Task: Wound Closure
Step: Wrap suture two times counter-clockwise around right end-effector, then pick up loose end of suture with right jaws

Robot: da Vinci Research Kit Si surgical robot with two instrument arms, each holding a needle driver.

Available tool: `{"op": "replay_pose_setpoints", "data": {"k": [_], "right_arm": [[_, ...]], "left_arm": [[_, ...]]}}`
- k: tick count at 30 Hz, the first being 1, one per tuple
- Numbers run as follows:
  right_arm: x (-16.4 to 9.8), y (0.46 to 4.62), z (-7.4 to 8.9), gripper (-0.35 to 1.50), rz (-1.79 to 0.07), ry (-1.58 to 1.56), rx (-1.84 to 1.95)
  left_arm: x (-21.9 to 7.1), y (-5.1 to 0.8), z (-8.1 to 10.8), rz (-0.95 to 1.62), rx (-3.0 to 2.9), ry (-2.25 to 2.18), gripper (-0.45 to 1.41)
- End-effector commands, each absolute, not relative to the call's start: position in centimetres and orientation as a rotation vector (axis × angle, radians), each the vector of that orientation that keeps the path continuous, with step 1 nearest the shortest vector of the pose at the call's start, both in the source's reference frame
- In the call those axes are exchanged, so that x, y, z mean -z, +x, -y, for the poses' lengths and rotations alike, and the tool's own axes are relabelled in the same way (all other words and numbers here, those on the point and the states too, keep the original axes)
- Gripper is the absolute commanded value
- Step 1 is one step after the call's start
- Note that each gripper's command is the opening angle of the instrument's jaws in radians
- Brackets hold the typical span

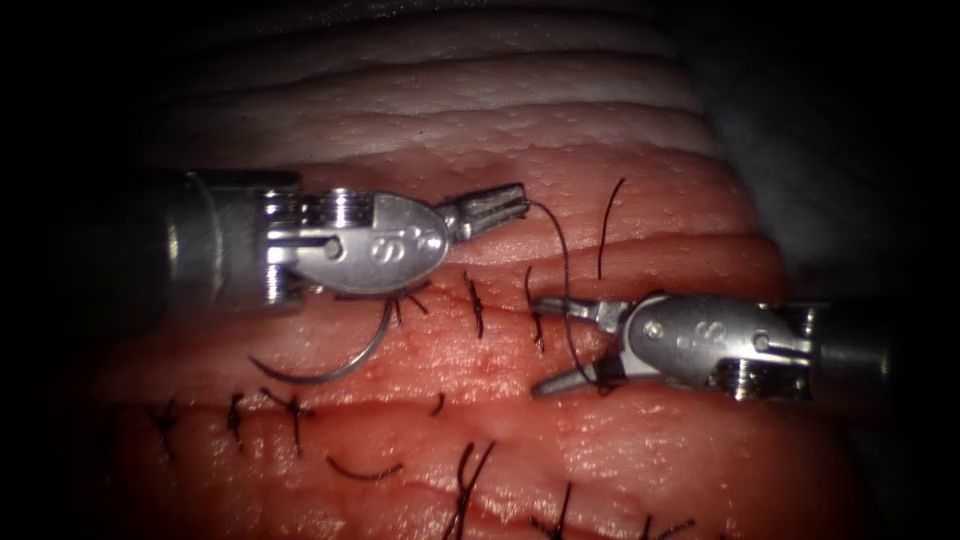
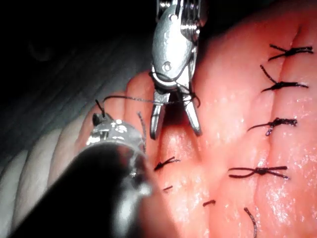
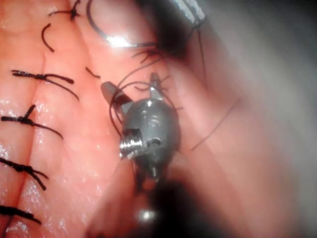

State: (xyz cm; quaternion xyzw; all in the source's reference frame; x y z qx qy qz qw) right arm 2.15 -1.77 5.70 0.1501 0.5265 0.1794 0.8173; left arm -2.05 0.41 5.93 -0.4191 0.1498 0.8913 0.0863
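Dark thread (image 1: 563, 270) runs from the left claw (image 1: 505, 203), clamped on its end, down around the wide-open right claw (image 1: 560, 342). Loose on the tissue (image 1: 620, 440) beneath the left tool, the needle (image 1: 330, 368) risks snagging; slack thread may slip off.

Left tool (image 1: 500, 208) sits over the tissue (image 1: 640, 440), coming in from the left, its tip closed on the thread (image 1: 566, 280). From that tip the thread arcs down and runs between the spread jaws of the right tool (image 1: 555, 345), which comes in from the right, lower down and just right of the left tool's tip. The needle (image 1: 330, 368) lies on the tissue below the left tool's body, free of both tools, left of the right tool. Stitches (image 1: 475, 305) sit between the two tools, more along the tissue in front, nearer the camera.
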Motion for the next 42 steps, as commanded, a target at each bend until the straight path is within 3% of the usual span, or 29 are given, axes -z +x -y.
{"op": "replay_pose_setpoints", "data": {"k": [1,9,16,24,28,34,42], "right_arm": [[-5.8,2.21,1.8,0.78,-1.161,0.32,-0.391],[-5.7,2.22,1.7,0.76,-1.444,0.205,-0.477],[-5.5,2.04,1.6,0.76,-1.571,0.035,-0.654],[-5.5,1.79,1.7,0.68,-1.503,-0.053,-0.888],[-5.6,1.7,1.7,0.37,-1.395,-0.098,-1.027],[-5.8,1.51,1.7,0.34,-1.256,-0.103,-1.217],[-6.0,1.48,1.5,0.46,-1.146,-0.143,-1.316]], "left_arm": [[-6.1,-2.14,-0.5,-0.438,-2.665,-1.254,-0.45],[-6.7,-2.21,-0.4,-0.368,-2.732,-1.233,-0.45],[-7.0,-2.17,-0.1,-0.301,-2.767,-1.231,-0.45],[-7.0,-2.24,0.4,-0.27,-2.782,-1.26,-0.45],[-6.9,-2.34,0.6,-0.265,-2.778,-1.272,-0.45],[-6.7,-2.52,0.6,-0.258,-2.767,-1.273,-0.45],[-6.7,-2.53,0.4,-0.255,-2.756,-1.265,-0.45]]}}
